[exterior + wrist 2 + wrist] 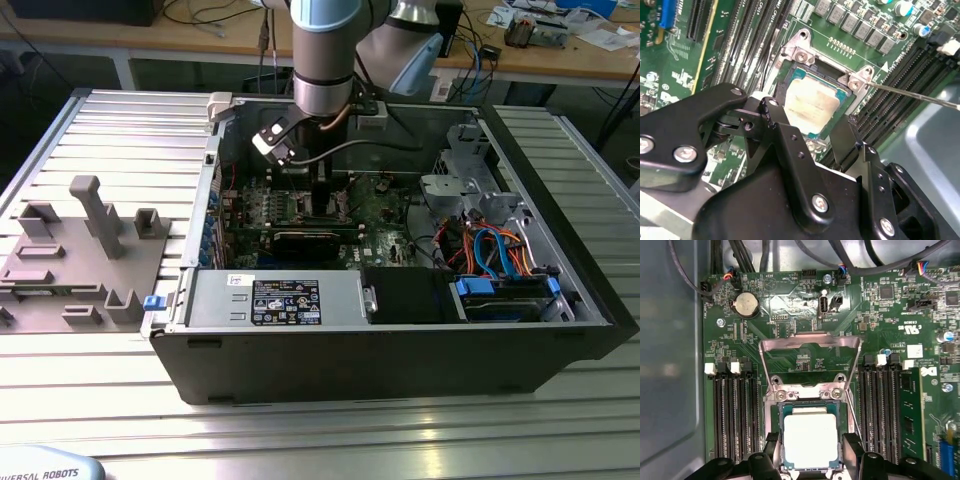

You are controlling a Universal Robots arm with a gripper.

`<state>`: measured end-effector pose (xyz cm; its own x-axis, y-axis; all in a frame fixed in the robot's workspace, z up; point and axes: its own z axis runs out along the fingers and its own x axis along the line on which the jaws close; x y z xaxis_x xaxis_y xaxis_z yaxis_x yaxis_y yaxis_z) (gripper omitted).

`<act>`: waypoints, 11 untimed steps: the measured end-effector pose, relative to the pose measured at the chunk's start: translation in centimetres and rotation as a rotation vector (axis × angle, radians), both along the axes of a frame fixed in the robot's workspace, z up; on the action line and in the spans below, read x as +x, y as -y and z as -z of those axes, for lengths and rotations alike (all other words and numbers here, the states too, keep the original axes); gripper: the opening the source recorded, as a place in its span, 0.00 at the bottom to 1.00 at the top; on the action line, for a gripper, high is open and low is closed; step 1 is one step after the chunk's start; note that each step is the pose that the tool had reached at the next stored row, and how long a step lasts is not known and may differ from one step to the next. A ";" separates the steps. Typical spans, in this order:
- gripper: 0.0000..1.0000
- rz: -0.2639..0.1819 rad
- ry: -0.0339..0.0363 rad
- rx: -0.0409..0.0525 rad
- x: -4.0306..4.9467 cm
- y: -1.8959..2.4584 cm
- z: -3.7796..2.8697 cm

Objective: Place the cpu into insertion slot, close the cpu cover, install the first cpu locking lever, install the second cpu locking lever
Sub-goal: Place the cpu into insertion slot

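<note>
The cpu [810, 440] [812, 102], a flat square chip with a dull silver top, lies inside the insertion slot [774, 416] on the green board. My gripper [811, 452] [812, 120] hangs just above it, open, one black fingertip [771, 444] on each side of the chip with a small gap to its edges. The cpu cover [810, 341], a silver frame with a square window, stands swung up off the socket. A thin wire locking lever [920, 95] sticks out sideways from a socket corner. In the exterior view the gripper [315, 195] reaches down into the open computer case [400, 350].
Long black memory slots [735, 410] flank the socket on both sides, one holding a green module [910, 415]. A coin battery [746, 304] sits beyond the cover. The case holds a power supply [275, 300], a drive cage [460, 180] and cables. A grey fixture [80, 250] lies at the exterior view's left.
</note>
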<state>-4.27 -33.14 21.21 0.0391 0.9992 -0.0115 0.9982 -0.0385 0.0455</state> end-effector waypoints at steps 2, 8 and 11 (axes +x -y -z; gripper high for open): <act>0.62 0.000 0.0000 -0.0025 0.01 0.00 -0.39; 0.35 0.000 -0.0208 -0.0104 0.39 -0.02 -0.39; 0.23 -0.002 -0.0386 -0.0123 0.65 -0.02 -0.40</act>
<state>-3.62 -33.13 21.61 0.0361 0.9990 -0.0253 0.9993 -0.0359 0.0075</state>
